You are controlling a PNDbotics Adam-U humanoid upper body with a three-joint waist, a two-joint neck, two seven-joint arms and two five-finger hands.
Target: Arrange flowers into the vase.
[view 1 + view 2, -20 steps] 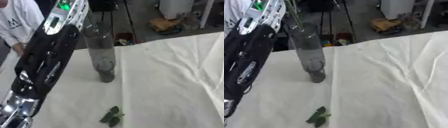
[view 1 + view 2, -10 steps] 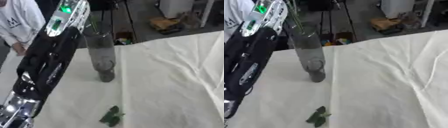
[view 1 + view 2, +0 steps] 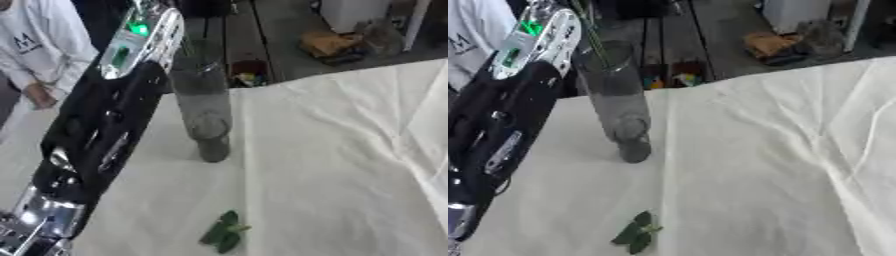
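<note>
A tall clear glass vase (image 3: 203, 107) stands on the white cloth left of centre, with a dark base (image 3: 213, 148). A thin green stem (image 3: 588, 31) rises out of its mouth and runs off the top edge. My left arm (image 3: 105, 125), black with a silver wrist section and a green light (image 3: 136, 29), reaches from the lower left up past the vase's left side. Its hand is cut off by the top edge. A small green leaf sprig (image 3: 637, 233) lies on the cloth in front of the vase. My right hand does not show.
The white wrinkled cloth (image 3: 780, 165) covers the table to the right of the vase. A person in a white shirt (image 3: 35, 45) stands at the far left edge. Beyond the table, boxes and clutter (image 3: 328, 44) lie on the floor.
The wrist end of my left arm, with its green light, has come down a little in the picture beside the vase's mouth. Vase and leaf sprig have stayed put.
</note>
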